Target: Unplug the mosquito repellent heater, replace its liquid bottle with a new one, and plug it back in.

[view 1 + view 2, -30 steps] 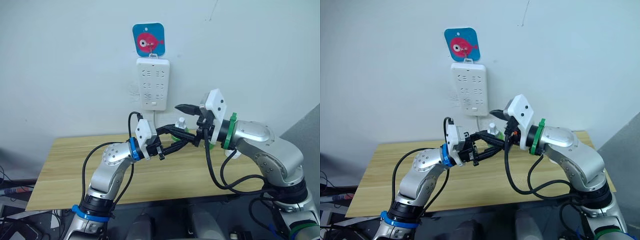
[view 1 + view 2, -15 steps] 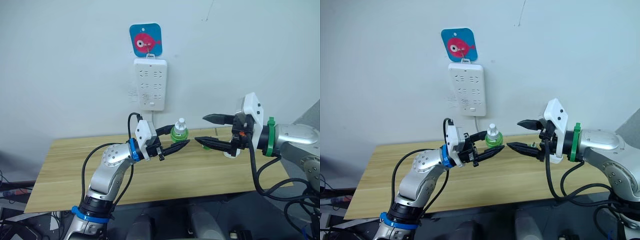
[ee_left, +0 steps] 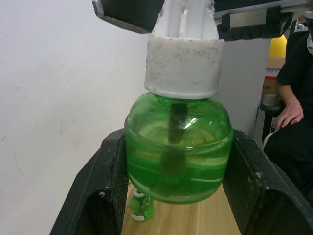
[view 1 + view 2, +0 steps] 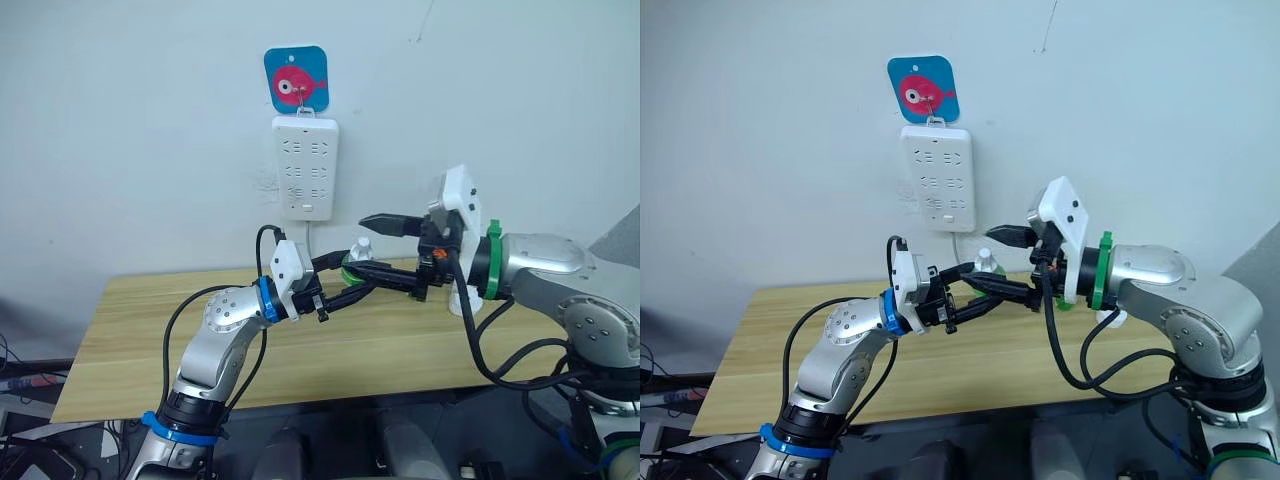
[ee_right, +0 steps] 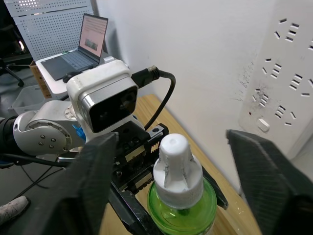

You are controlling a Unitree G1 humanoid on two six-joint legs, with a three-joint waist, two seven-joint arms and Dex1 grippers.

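Holding the green bottle point(image 3: 178, 147) clamped in my left gripper point(image 4: 350, 282) above the table point(image 4: 130, 340), I'm hovering my right gripper point(image 4: 378, 247), fingers apart, around its white cap point(image 5: 176, 169).

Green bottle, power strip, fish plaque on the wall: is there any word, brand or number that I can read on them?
None can be read.
Green bottle, held in the left tool: no label or print shows.
Power strip: sockets and a switch, no readable marking.
Fish plaque: a picture of a red fish, no words.
Laptop: screen text too small to read.
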